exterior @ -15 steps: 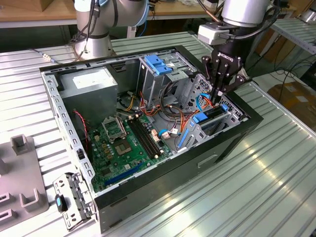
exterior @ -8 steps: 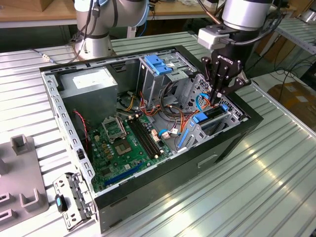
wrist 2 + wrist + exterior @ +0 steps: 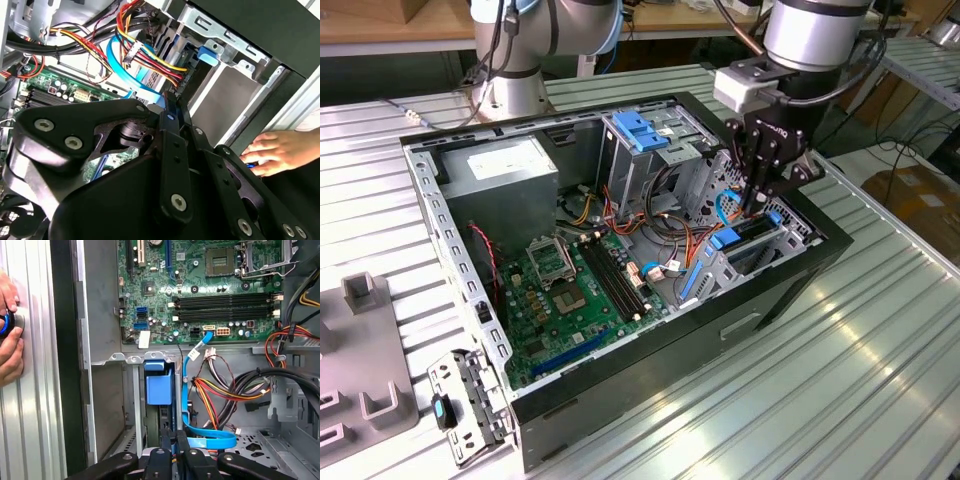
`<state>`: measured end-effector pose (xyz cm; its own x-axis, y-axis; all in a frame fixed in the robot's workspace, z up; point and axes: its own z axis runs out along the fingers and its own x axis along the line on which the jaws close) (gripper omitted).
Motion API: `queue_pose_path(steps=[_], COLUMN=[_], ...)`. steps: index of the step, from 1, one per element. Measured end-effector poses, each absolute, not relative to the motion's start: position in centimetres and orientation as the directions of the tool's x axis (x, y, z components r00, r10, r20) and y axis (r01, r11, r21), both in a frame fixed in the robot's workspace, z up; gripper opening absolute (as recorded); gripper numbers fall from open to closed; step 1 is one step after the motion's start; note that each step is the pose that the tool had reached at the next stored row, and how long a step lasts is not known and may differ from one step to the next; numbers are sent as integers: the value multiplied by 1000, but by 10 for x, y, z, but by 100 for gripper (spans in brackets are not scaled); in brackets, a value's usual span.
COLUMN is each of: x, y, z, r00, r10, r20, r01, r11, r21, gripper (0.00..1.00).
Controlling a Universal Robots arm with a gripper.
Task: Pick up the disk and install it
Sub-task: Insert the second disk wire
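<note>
The exterior view looks down at an angle from above one corner of the open computer case (image 3: 620,400) on the metal table (image 3: 880,380), well back, while both wrist views ride close over the gripper (image 3: 175,440) and share the coloured cables (image 3: 220,390) and the green board (image 3: 200,285).

A person's hand (image 3: 10,335) (gripping something blue) is cut off by the first wrist view's edge.

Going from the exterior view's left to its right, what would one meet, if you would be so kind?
Grey fixture block → loose metal bracket → power supply box with white sticker → motherboard → blue-topped drive cage → gripper reaching into the case → cardboard box.
</note>
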<state>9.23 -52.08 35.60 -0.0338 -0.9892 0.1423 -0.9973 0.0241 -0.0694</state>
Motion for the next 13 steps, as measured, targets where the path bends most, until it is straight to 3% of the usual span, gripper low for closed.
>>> queue_pose_path(steps=[3, 10, 13], x=[91, 90, 90], y=[-528, -542, -548], z=[355, 352, 351], r00=[-32, -19, -8], r10=[-994, -997, -1000], r20=[107, 71, 22], r01=[-997, -997, -996], r11=[24, 13, 6], r21=[-73, -82, -85], gripper=[16, 16, 16])
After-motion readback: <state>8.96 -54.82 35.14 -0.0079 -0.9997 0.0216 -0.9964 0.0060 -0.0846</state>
